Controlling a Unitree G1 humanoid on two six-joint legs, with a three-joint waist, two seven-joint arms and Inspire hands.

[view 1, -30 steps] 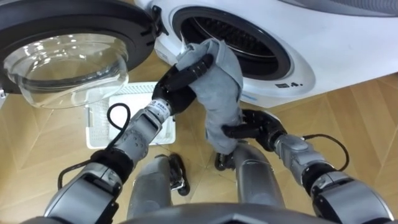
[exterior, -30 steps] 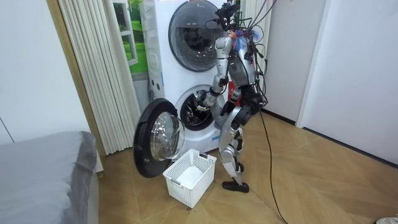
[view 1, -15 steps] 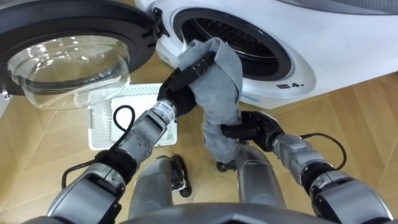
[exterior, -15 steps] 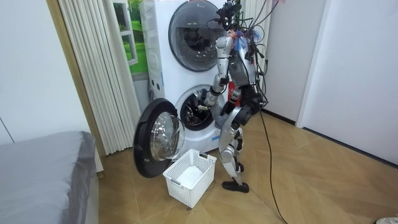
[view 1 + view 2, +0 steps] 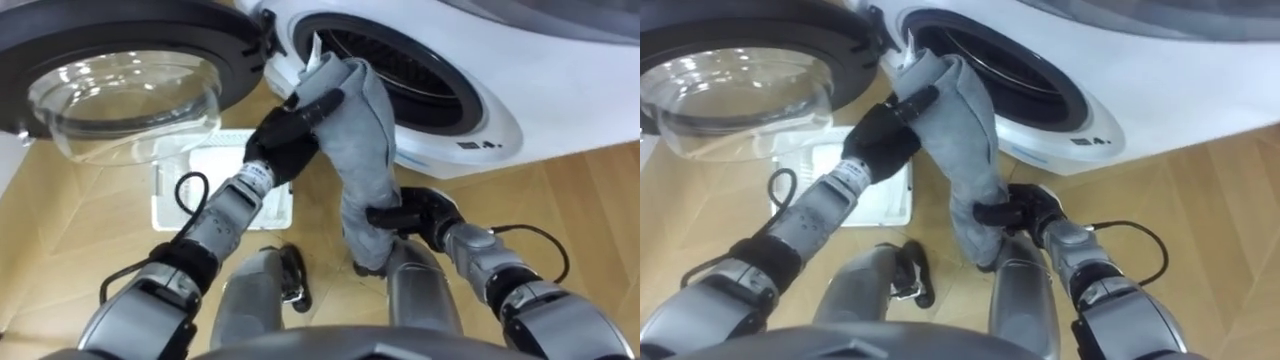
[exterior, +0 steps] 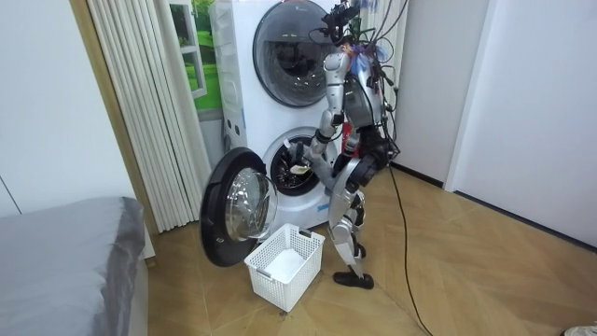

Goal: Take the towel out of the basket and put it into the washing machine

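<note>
A: Where is the towel (image 5: 365, 150) at this step?

B: We have both hands on it, in front of the drum (image 5: 400, 70) mouth. Its top fold is at the mouth's left edge, not yet inside. The left hand (image 5: 285, 135) is opening on the upper fold, fingers curled over the cloth. The right hand (image 5: 415, 215) pinches the lower tail, which hangs below the mouth's lower edge, in front of the washer (image 5: 540, 90).

A: What does a clean insertion call for?

B: We judge three points.
1. We lead with the left hand and push the upper fold past the mouth's edge, deep into the drum, before the fingers part.
2. We lift the tail with the right hand above the lower edge and feed it in after. A tail left over the seal would be caught by the door (image 5: 100, 25).
3. We hold the left forearm clear of the open door, which stands close on the left.

A: Any risk below?

B: The basket (image 5: 175, 195) sits on the floor under the left arm. A dropped towel would likely land in or beside it.
</note>
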